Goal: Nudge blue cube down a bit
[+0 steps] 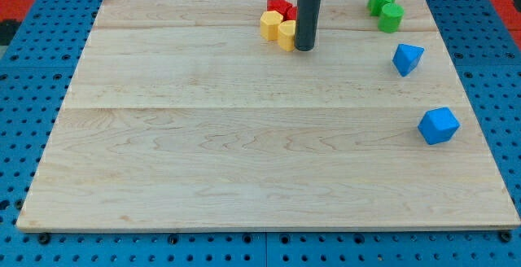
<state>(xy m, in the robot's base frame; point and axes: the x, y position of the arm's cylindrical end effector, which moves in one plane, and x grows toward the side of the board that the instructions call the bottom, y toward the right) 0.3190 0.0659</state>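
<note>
Rod-end my tip [304, 49] rests bare beside the yellow blocks [278, 29] — bring it round above the blue cube [439, 125], well apart, then push down gently.

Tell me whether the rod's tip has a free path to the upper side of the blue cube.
Probably yes. My tip sits beside the yellow blocks near the view's top, far from the blue cube. Bare board lies between; only the blue triangular block stands near that route, and it looks avoidable.
</note>
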